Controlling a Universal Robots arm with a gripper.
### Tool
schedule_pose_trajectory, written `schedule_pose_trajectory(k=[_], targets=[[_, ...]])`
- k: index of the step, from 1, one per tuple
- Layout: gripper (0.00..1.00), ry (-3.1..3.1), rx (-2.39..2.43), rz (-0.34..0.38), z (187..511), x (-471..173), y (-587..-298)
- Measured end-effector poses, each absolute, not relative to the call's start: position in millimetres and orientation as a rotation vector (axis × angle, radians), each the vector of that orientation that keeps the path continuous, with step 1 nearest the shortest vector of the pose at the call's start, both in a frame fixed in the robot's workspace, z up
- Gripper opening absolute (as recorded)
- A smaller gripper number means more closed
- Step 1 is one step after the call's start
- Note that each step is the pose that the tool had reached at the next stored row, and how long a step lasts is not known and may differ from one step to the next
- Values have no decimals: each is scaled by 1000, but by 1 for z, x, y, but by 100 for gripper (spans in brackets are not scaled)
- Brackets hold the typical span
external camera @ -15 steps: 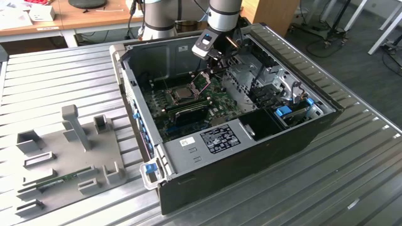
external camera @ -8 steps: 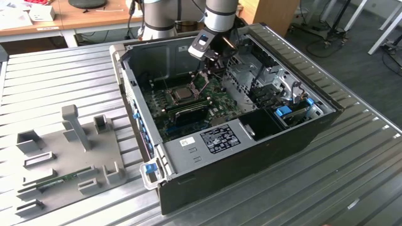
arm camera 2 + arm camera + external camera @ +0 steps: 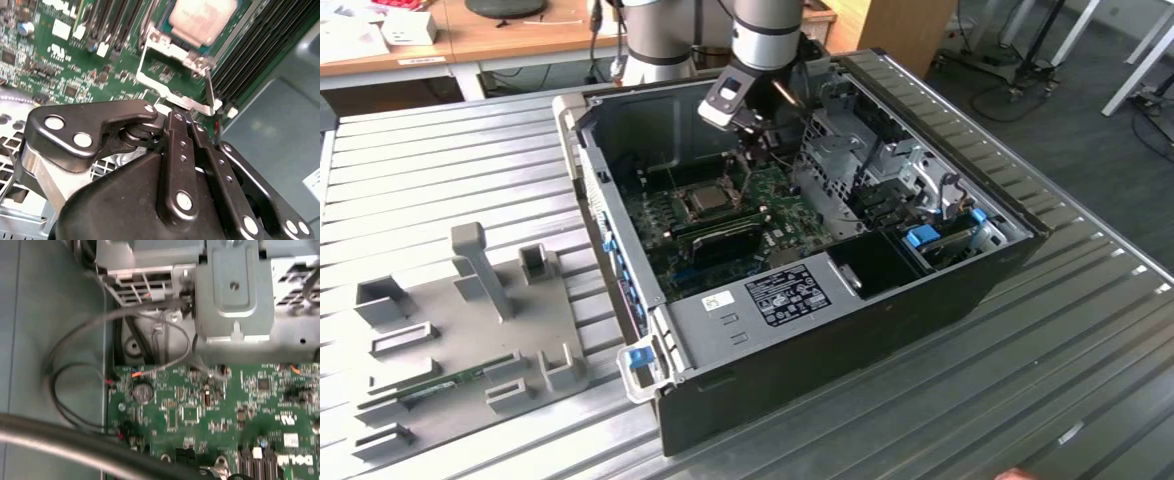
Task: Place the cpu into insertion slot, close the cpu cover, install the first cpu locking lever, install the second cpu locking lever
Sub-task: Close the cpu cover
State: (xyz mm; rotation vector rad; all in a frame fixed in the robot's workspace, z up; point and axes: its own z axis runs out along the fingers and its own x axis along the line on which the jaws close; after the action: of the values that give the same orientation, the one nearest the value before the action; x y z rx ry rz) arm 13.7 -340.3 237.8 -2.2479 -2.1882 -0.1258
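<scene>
The cpu (image 3: 202, 20), a square chip with a dull grey top, lies flat in its socket on the green motherboard; in the exterior view the cpu (image 3: 708, 203) sits mid-board inside the open computer case. The cpu cover (image 3: 170, 48), a silvery frame with an open window, stands tilted up off the socket, hinged beside the chip. My gripper (image 3: 186, 119) has its black fingers (image 3: 175, 135) pressed together, their tips at the cover's raised free edge. In the exterior view the gripper (image 3: 758, 158) hangs inside the case, just beyond the socket.
The case (image 3: 961, 290) lies on its side on a ribbed metal table. Memory slots (image 3: 250, 55) flank the socket. A metal drive cage (image 3: 235, 290) and loose grey cables (image 3: 100, 325) crowd the board's edge. A grey fixture plate (image 3: 454, 330) lies at the exterior view's left.
</scene>
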Motion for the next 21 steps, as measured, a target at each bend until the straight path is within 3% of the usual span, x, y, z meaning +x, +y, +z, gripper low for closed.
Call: schedule_pose_trajectory(k=[15, 21], targets=[[11, -2184, -2252, -135, 238, 1, -340], [11, -2173, -2242, -107, 237, 1, -340]])
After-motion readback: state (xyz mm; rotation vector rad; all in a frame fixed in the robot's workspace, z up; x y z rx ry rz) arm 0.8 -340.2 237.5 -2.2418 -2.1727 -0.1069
